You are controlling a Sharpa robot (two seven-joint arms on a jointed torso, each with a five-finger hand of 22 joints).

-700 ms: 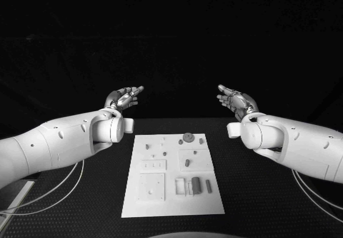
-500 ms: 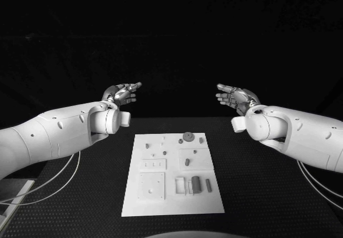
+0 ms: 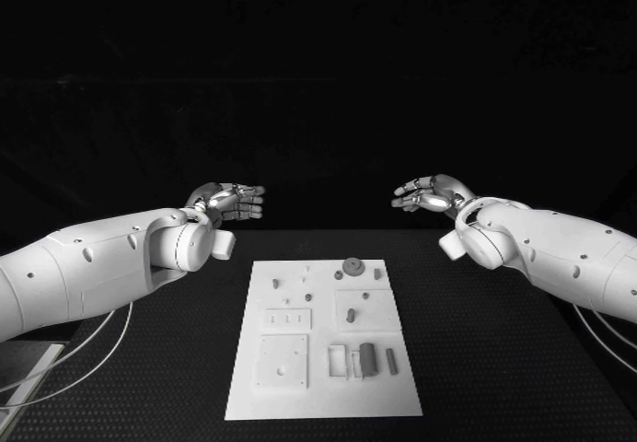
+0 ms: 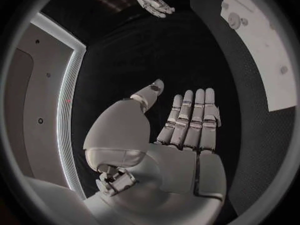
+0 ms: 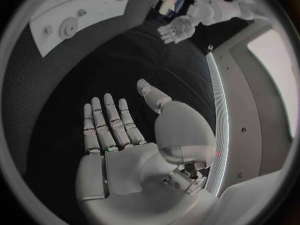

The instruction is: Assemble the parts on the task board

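We see the left robot hand (image 3: 228, 201) raised beyond the far end of the task board (image 3: 323, 336), fingers straight and apart, grasping nothing; the right robot hand (image 3: 429, 195) faces it across the gap, likewise released (fingertips pointed toward each other). Between and below them the white task board lies on the black counter (image 3: 504, 350), grey parts (image 3: 353, 268) resting on it, untouched.

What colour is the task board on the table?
White; the task board shows best in the head view.
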